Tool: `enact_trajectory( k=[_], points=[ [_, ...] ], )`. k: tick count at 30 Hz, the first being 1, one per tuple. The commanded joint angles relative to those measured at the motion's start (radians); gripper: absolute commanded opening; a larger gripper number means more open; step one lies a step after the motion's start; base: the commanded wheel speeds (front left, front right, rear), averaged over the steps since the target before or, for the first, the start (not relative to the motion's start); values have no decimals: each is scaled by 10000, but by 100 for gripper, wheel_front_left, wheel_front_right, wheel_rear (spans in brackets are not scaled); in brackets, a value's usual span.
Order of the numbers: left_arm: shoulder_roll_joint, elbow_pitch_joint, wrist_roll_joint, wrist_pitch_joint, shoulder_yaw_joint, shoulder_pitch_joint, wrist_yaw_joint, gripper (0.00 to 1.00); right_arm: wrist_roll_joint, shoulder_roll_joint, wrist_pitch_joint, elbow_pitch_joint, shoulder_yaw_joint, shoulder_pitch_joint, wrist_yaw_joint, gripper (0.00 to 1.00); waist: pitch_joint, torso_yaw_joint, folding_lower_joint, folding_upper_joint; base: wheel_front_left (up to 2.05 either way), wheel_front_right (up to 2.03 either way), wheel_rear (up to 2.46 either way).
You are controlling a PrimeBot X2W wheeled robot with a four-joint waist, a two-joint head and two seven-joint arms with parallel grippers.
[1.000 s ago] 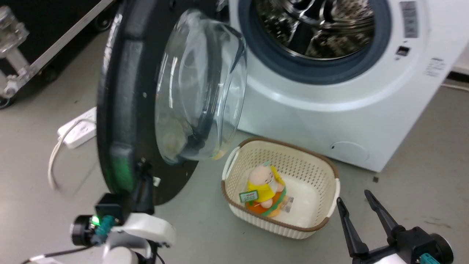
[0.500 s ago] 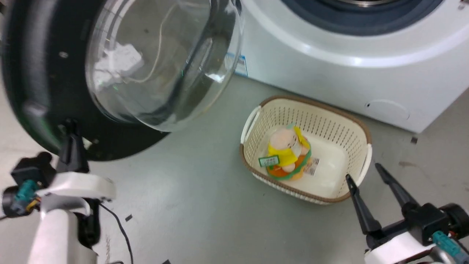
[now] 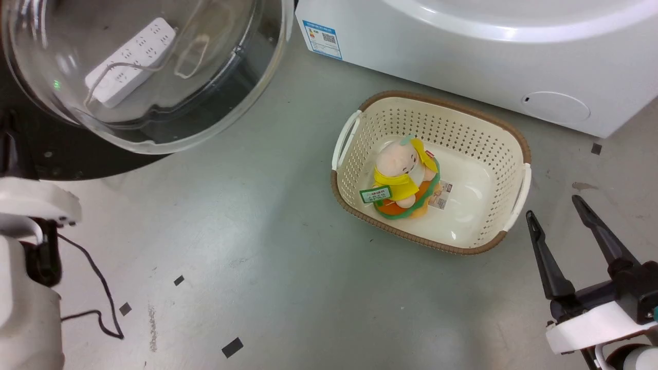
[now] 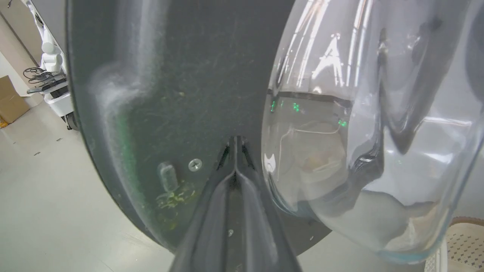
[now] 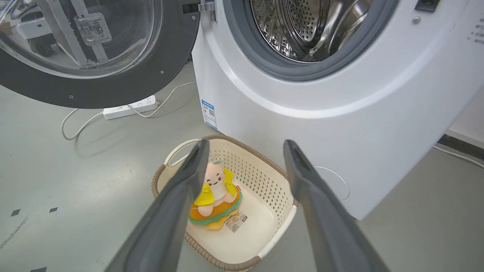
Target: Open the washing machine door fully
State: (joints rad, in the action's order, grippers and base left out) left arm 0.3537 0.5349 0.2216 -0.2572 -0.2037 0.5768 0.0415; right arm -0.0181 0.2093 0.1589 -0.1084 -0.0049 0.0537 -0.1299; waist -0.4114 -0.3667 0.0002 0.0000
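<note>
Washing machine door (image 3: 144, 77): swung out wide from the washing machine (image 3: 462, 56), clear of the opening. In the head view it sits at the upper left, with its glass bowl bulging toward the camera. In the right wrist view (image 5: 87, 49) it hangs to the left of the cabinet (image 5: 302, 132), held by a metal hinge (image 5: 206, 6) at the edge of the opening.
Drum (image 5: 310, 26): steel, uncovered and open to view.
Left gripper (image 4: 235, 141): fingers pressed together with no gap and nothing between them. The tips rest against the black inner face of the door (image 4: 170, 94), just beside the edge of the glass bowl.
Left forearm (image 3: 25, 257): pale, at the lower left of the head view, below the door.
Right gripper (image 3: 554, 208): fingers spread well apart and empty, held above the floor (image 3: 282, 257) just beside the basket (image 3: 462, 128). In its own view (image 5: 245, 143) it points toward the basket (image 5: 257, 173) and the front of the machine.
Basket: cream, perforated, with a brown rim, on the floor near the front of the machine.
Plush toy (image 3: 403, 174): yellow, orange and green, upright inside the basket (image 5: 213, 189), with a tag on it.
Power strip (image 5: 130, 109): white, on the floor under the open door with its cord looped beside it. From the head view it shows through the glass (image 3: 131, 59).
Filter cap (image 3: 555, 106): round and white, low on the front of the machine.
</note>
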Motion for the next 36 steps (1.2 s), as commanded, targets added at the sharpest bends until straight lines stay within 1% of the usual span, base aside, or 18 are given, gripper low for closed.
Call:
enact_trajectory(
  k=[1,5,9,10,11,13,14,15,18,24,29,32,36],
  points=[
    [170,257,-102,-45,22,384,60,0,12,14,-8,-73,-51,192,-8,100,-36,70,-2,0,0,0,0],
    [300,600,-256,-45,11,666,120,0,-10,-82,81,41,-36,276,-8,100,149,196,-2,0,0,0,0],
    [208,458,-418,-45,11,442,208,0,-13,-295,271,296,-76,257,-8,100,720,366,-2,0,0,0,0],
    [208,458,-418,-45,11,442,208,0,-13,-295,271,296,-76,257,-8,100,720,366,-2,0,0,0,0],
    [-49,44,-546,-45,134,85,291,0,-35,-471,435,565,-117,184,-8,100,1288,518,-2,0,0,0,0],
    [-268,-375,-625,-45,249,-285,352,0,-42,-630,543,767,-111,124,-8,100,1758,697,-2,0,0,0,0],
    [-490,-843,-755,-45,452,-750,405,0,-50,-781,646,933,-120,63,-8,100,2215,919,-2,0,0,0,0],
    [-490,-843,-755,-45,452,-750,405,0,-50,-781,646,933,-120,63,-8,100,2215,919,-2,0,0,0,0],
    [-813,-1580,-817,-45,738,-1519,503,0,-18,-975,778,1129,-208,-35,-8,100,2821,1315,-2,0,0,0,0],
    [-1586,-2653,-712,-44,1401,-3037,628,0,87,-1178,931,1442,-233,-316,-8,100,3840,2083,-2,0,0,0,0],
    [-2043,-3270,-687,-15,1878,-4254,634,0,114,-1326,985,1527,-175,-619,-8,100,4356,2640,-2,0,0,0,0],
    [-2326,-3570,-728,-14,2147,-4854,519,0,121,-1387,1002,1509,-274,-740,-8,100,4419,2884,-2,0,0,0,0],
    [-2566,-3719,-826,-27,2467,-5497,334,0,155,-1463,1015,1504,-332,-907,-8,100,4473,3150,-2,0,0,0,0]
  ],
)
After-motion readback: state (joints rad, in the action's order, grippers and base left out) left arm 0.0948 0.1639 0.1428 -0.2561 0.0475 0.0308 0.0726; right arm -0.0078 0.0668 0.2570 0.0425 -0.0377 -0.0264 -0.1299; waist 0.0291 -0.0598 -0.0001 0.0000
